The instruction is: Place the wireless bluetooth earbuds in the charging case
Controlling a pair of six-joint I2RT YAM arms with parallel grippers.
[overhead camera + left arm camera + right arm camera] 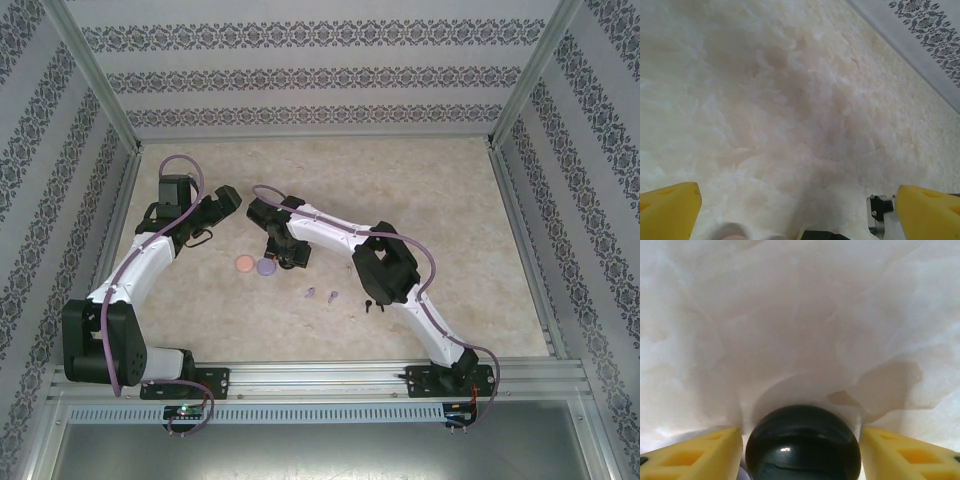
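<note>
1. Any marking on the round cases is too small to read. The black case (802,447) shows a glossy, plain dome.
2. The table (450,220) is pale marbled beige. The walls (320,80) carry bands of dark floral ornament between aluminium posts (95,70).
3. The left gripper (797,210) is spread wide over bare table.
4. The right gripper (801,437) flanks the black case closely; whether it presses it, I cannot tell.
5. The purple earbuds (310,294) lie loose right of the purple case (266,267) and pink case (243,264). The black earbuds (370,304) lie beside the right arm.
</note>
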